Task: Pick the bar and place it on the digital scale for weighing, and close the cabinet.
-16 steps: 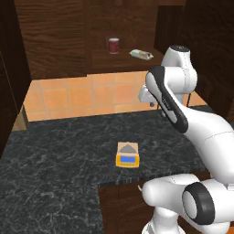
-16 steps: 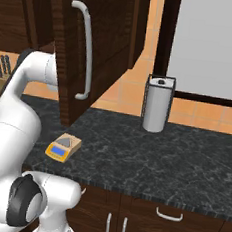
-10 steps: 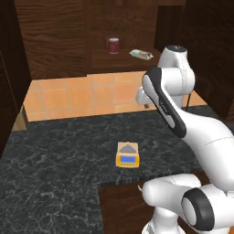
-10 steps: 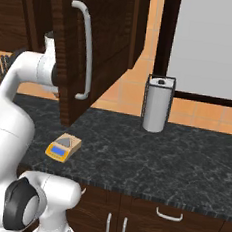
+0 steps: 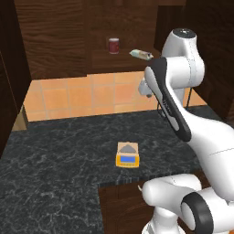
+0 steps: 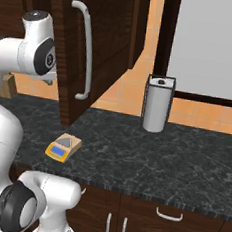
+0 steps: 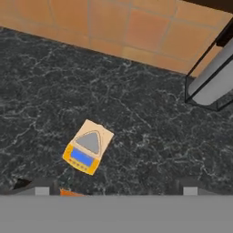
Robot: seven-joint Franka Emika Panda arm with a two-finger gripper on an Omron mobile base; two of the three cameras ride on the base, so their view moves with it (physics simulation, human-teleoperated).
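Nothing is picked yet: the bar (image 5: 141,55) lies in the open cabinet (image 6: 102,46), the scale (image 7: 88,146) waits, and the claw is open and empty.

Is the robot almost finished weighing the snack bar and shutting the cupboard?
Not yet, it has barely started. Nothing looks done: the bar lies on the shelf inside the cabinet, near a red cup. The digital scale sits on the counter with nothing on its plate. The cabinet door hangs wide open. Left to do: grab the bar, set it on the scale, close the door.
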